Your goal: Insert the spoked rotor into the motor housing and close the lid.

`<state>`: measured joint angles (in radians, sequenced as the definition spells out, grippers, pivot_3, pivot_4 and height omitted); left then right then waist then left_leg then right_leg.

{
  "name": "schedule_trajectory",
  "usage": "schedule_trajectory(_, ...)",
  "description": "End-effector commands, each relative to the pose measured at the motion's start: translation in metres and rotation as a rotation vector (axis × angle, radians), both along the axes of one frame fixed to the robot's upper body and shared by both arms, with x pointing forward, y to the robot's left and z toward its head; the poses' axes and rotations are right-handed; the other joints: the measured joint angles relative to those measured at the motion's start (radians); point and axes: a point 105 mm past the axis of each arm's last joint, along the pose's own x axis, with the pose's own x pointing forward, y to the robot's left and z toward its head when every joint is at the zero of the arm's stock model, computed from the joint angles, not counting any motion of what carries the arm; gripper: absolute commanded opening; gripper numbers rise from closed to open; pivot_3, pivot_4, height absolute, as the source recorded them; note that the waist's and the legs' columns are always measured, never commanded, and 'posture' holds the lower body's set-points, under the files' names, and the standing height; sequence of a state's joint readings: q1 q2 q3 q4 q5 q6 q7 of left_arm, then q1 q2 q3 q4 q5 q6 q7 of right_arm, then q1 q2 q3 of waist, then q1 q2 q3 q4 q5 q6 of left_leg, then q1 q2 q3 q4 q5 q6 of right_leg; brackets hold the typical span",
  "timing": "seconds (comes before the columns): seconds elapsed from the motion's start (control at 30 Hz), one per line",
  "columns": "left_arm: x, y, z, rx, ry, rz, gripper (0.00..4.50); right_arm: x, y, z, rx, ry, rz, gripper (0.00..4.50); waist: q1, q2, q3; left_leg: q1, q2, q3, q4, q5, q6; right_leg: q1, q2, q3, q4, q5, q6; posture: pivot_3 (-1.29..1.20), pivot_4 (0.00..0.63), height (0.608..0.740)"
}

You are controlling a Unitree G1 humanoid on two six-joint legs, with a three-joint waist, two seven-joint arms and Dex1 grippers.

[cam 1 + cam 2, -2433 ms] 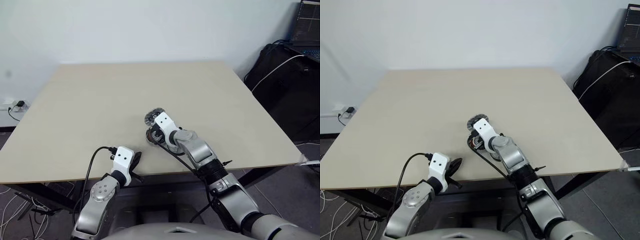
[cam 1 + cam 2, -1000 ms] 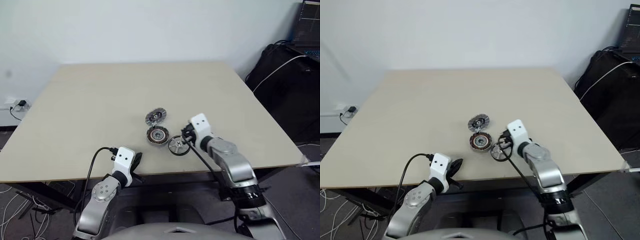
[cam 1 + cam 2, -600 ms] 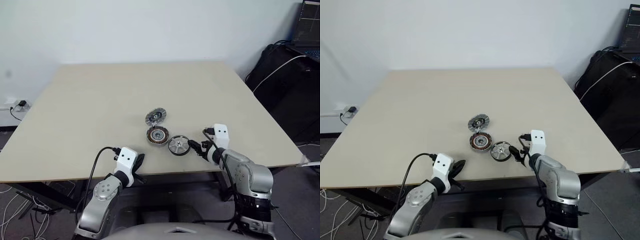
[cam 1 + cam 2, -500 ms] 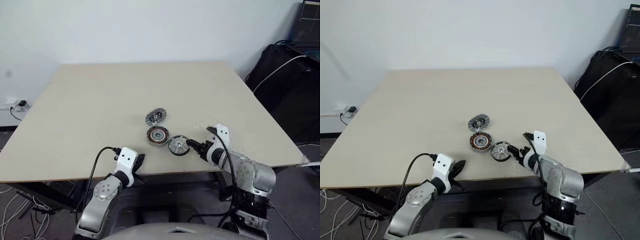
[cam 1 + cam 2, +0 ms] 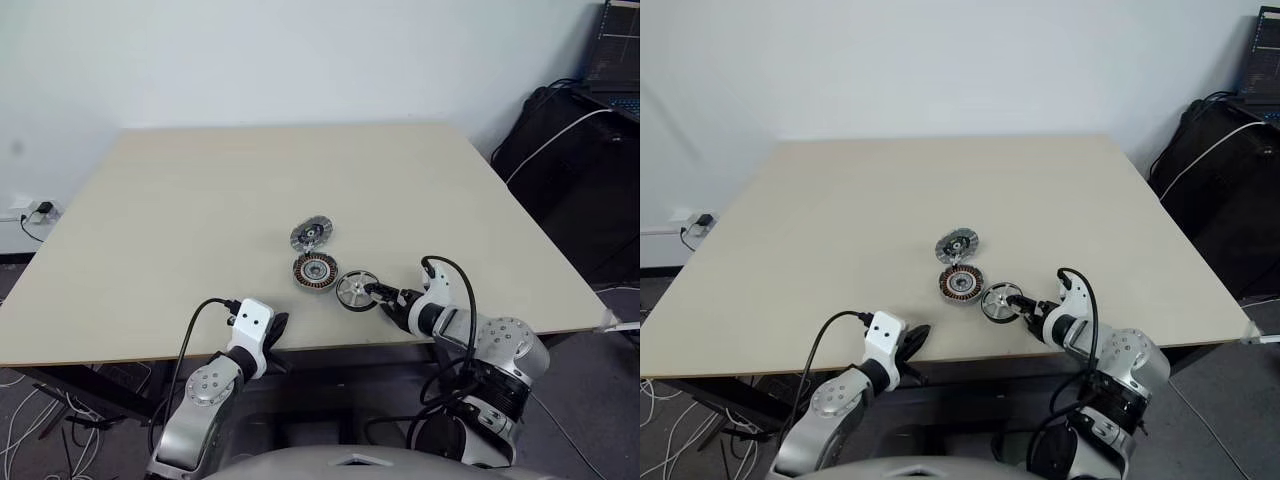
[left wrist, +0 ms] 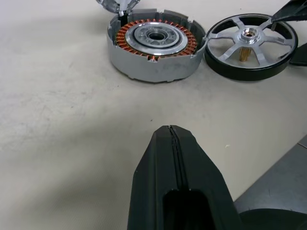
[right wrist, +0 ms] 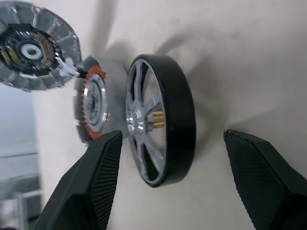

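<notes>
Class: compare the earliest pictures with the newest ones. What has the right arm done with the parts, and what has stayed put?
The right gripper left the motor housing, swung out to the right, turned, and now sits open at the spoked rotor, one finger on either side, not yet closed. The housing, lid and shut left gripper stayed where they were.

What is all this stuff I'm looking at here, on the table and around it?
table: one, beige, fills the middle.
motor housing: one, grey with copper windings, table centre.
spoked rotor: one, silver with black rim, beside the housing.
lid: one, grey-silver, just behind the housing.
black bag: one, right of the table.
laptop: one, dark, far right corner.
left gripper: black fingers, shut, at the near edge.
right gripper: black fingers, open beside the rotor.
</notes>
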<state>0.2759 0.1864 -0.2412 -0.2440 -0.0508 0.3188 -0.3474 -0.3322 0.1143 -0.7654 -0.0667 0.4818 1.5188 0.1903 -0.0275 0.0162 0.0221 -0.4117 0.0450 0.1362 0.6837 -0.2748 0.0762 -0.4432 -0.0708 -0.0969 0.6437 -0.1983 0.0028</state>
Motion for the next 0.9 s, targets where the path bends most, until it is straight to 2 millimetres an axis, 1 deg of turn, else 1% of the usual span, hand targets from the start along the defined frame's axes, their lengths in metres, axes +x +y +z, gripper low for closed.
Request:
schedule_trajectory(0.03, 0.004, -0.001, 0.014, -0.014, -0.052, 0.002, 0.0, 0.005, 0.006, 0.006, 0.065, -0.026, -0.001, 3.58, 0.0, 0.0, 0.0, 0.0, 0.0, 0.0, 0.0, 0.0, 0.0, 0.0, 0.0, 0.0, 0.0, 0.0, 0.0, 0.0, 0.0, 0.74)
schedule_trajectory(0.17, 0.004, -0.001, 0.015, -0.014, -0.053, 0.001, 0.0, 0.005, 0.007, 0.002, 0.089, -0.017, -0.024, 3.58, -0.002, 0.0, 0.0, 0.0, 0.0, 0.0, 0.0, 0.0, 0.0, 0.0, 0.0, 0.0, 0.0, 0.0, 0.0, 0.0, 0.0, 0.74)
schedule_trajectory(0.2, 0.004, -0.001, 0.015, -0.014, -0.053, 0.001, 0.0, 0.004, 0.007, 0.0, 0.09, -0.014, -0.027, 3.4, -0.003, 0.0, 0.0, 0.0, 0.0, 0.0, 0.0, 0.0, 0.0, 0.0, 0.0, 0.0, 0.0, 0.0, 0.0, 0.0, 0.0, 0.74)
schedule_trajectory(0.27, 0.005, 0.0, 0.015, -0.013, -0.054, 0.002, 0.0, 0.003, 0.008, -0.002, 0.087, -0.006, -0.028, 2.96, -0.005, 0.0, 0.0, 0.0, 0.0, 0.0, 0.0, 0.0, 0.0, 0.0, 0.0, 0.0, 0.0, 0.0, 0.0, 0.0, 0.0, 0.74)
schedule_trajectory(0.5, 0.005, 0.0, 0.015, -0.011, -0.052, 0.002, 0.0, -0.001, 0.005, -0.009, 0.047, 0.019, -0.023, 0.65, -0.009, 0.001, 0.001, 0.0, 0.0, 0.0, -0.001, 0.0, 0.0, 0.0, 0.0, 0.0, 0.0, 0.0, 0.0, 0.0, 0.0, 0.74)
schedule_trajectory(0.53, 0.005, 0.0, 0.015, -0.012, -0.051, 0.002, 0.0, -0.002, 0.005, -0.009, 0.043, 0.022, -0.021, 0.44, -0.009, 0.001, 0.0, 0.0, 0.0, 0.0, -0.001, 0.0, 0.0, 0.0, 0.0, 0.0, 0.0, 0.0, 0.0, 0.0, 0.0, 0.74)
schedule_trajectory(0.63, 0.004, 0.0, 0.015, -0.013, -0.049, 0.001, 0.0, -0.004, 0.003, -0.01, 0.041, 0.023, -0.021, 0.44, -0.009, 0.001, 0.0, 0.0, 0.0, 0.0, 0.0, 0.0, 0.0, 0.0, 0.0, 0.0, -0.001, 0.0, 0.0, 0.0, 0.0, 0.74)
schedule_trajectory(0.73, 0.004, -0.001, 0.015, -0.014, -0.046, 0.001, 0.0, -0.004, 0.001, -0.005, 0.051, 0.003, -0.029, 0.44, -0.008, 0.001, 0.001, 0.0, 0.0, -0.001, -0.001, 0.0, 0.0, 0.0, 0.0, 0.0, -0.001, 0.0, 0.0, 0.0, 0.0, 0.74)
schedule_trajectory(0.8, 0.004, -0.001, 0.014, -0.015, -0.045, 0.0, 0.0, -0.002, -0.001, 0.0, 0.06, -0.021, -0.037, 0.44, -0.008, 0.002, 0.001, 0.0, 0.0, -0.001, -0.001, 0.0, 0.0, 0.0, 0.0, 0.0, -0.001, 0.0, 0.0, 0.0, 0.0, 0.74)
schedule_trajectory(0.9, 0.004, -0.001, 0.014, -0.016, -0.042, -0.002, 0.0, 0.006, -0.004, 0.014, 0.085, -0.087, -0.072, 0.44, -0.008, 0.003, 0.002, -0.001, 0.0, -0.001, -0.001, 0.0, 0.0, -0.001, 0.0, 0.0, -0.001, 0.0, 0.0, 0.0, 0.0, 0.74)
